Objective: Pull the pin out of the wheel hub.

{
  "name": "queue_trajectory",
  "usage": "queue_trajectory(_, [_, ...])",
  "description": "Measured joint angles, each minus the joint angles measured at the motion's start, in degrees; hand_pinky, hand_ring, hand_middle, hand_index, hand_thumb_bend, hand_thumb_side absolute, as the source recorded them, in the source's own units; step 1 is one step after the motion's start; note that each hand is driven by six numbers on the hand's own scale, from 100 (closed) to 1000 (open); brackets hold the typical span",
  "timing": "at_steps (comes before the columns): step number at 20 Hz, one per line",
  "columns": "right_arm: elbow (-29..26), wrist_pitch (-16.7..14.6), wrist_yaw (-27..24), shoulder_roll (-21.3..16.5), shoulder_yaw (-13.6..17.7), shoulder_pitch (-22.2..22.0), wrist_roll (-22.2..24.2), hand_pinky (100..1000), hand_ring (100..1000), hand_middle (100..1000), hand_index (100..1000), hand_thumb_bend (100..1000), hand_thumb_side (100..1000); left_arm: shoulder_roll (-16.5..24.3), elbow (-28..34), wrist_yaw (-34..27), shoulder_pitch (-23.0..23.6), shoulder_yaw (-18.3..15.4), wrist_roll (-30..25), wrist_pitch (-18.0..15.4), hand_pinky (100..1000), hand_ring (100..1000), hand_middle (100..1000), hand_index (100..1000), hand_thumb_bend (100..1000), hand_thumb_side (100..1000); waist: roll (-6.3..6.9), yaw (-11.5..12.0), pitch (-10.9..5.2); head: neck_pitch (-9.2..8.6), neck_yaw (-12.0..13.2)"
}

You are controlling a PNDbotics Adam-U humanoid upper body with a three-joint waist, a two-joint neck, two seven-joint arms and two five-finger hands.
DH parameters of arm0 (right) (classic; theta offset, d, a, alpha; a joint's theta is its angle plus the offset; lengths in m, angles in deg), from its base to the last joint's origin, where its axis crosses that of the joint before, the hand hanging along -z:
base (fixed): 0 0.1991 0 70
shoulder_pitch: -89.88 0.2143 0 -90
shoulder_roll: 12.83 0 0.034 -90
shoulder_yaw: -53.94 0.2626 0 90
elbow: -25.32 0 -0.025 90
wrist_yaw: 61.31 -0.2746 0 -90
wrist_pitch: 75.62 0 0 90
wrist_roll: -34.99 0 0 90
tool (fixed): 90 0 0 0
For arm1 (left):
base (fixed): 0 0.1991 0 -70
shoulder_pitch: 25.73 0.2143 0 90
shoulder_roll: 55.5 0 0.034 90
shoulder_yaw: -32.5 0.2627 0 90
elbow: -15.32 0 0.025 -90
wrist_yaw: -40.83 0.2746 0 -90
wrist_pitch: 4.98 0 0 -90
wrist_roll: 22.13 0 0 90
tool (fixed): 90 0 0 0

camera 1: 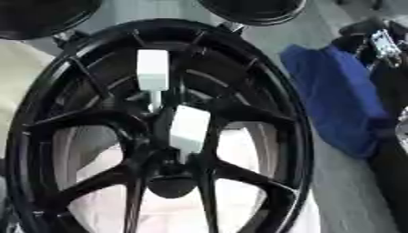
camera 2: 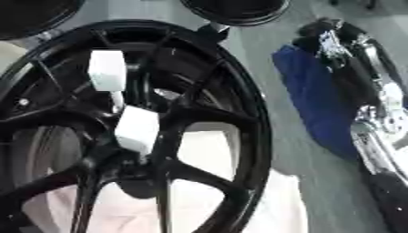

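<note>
While the black wheel hub (camera 1: 159, 132) stands close up and fills most of both views, two white block-headed pins sit in it near the centre. The farther pin (camera 1: 152, 70) is planted between the spokes above the middle, its white head upright with a thin pale stem running down from it. The nearer pin (camera 1: 190, 129) sits just below and to the right of it, tilted a little, right over the dark centre boss (camera 1: 171, 182) where the spokes meet. Neither pin is touched by anything here.

Over on the right, the robot's right arm (camera 2: 374, 132) comes down the edge of the right eye view, silver joints catching the light, and the right hand (camera 2: 331, 38) shows as a dark shape with a glint of metal at the far right. It hangs well apart from the hub, and I cannot tell whether its fingers are spread or curled. The left hand does not show in either view.

Between the hub and that arm lies a blue cloth (camera 1: 339, 100), draped on the grey floor (camera 1: 350, 195). Something pale pink-white (camera 1: 239, 159) shows through the gaps between the spokes. Two more dark round rims (camera 1: 251, 10) peek in along the far edge.
</note>
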Motion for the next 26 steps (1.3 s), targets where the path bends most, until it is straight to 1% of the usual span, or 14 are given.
queue_trajectory(3, [0.0,0.02,0.12,0.0,0.0,-0.06,-0.01,842,692,641,630,100,531,2.97,0.0,0.51,0.05,0.08,-0.14,-0.65,919,535,512,717,308,545,0.45,0.0,0.0,0.01,-0.18])
queue_trajectory(5, [0.0,0.09,0.2,0.0,0.0,-0.22,-0.02,842,692,641,630,100,532,5.97,0.0,1.0,0.04,0.52,-0.2,-1.16,915,534,513,719,311,537,0.75,-0.07,-0.01,0.03,-0.49])
queue_trajectory(9, [0.0,0.19,0.52,-0.03,0.0,-1.06,-0.1,842,692,641,630,100,532,13.23,0.0,2.33,-1.06,1.86,-0.74,-1.63,904,538,524,734,319,538,1.21,-0.42,-0.13,0.33,-1.01])
queue_trajectory(11, [0.0,0.2,0.72,-0.05,0.0,-1.44,-0.1,842,692,641,630,100,533,17.41,0.0,3.32,-2.44,2.78,-2.07,-0.93,901,541,529,741,322,556,1.49,-0.65,-0.45,0.54,-1.3])
queue_trajectory(14, [0.0,0.18,1.01,-0.1,0.0,-2.1,-0.12,842,692,641,630,100,533,23.54,0.01,4.42,-4.81,4.29,-6.24,1.49,896,550,540,747,321,566,1.82,-0.88,-0.73,0.68,-1.97])
queue_trajectory(17, [0.0,0.16,1.29,-0.29,0.0,-2.62,-0.14,842,692,640,629,100,535,29.28,0.01,5.53,-7.27,5.76,-11.15,3.54,881,582,568,762,342,574,2.08,-1.2,-0.76,0.84,-2.64])
queue_trajectory(20, [0.0,0.17,1.63,-0.63,-0.01,-3.03,-0.13,842,691,639,629,100,536,35.54,0.03,7.11,-10.34,7.47,-16.2,4.14,873,606,587,770,347,581,2.36,-1.49,-0.91,0.98,-2.98])
queue_trajectory(22, [0.0,0.18,1.73,-0.9,-0.02,-3.08,-0.12,842,691,640,630,100,537,39.03,0.05,7.75,-12.02,8.72,-19.18,4.23,868,625,600,775,359,577,2.59,-1.82,-1.08,0.98,-2.95])
queue_trajectory(24, [0.0,0.2,1.78,-1.2,-0.06,-3.1,-0.08,842,691,640,630,100,541,41.78,0.07,8.09,-13.86,10.27,-22.22,4.34,866,644,611,777,354,586,2.87,-2.31,-1.1,0.98,-2.81])
queue_trajectory(25, [0.0,0.2,1.86,-1.32,-0.08,-3.14,-0.05,842,691,640,630,100,538,42.78,0.08,8.11,-15.06,11.15,-23.94,4.45,866,651,615,777,372,569,3.03,-2.6,-1.13,0.98,-2.62])
queue_trajectory(26, [0.0,0.17,1.94,-1.54,-0.11,-3.24,0.0,842,691,639,630,100,539,43.49,0.08,8.11,-16.37,12.0,-25.71,4.55,865,656,617,777,371,566,3.21,-2.81,-1.22,0.98,-2.41])
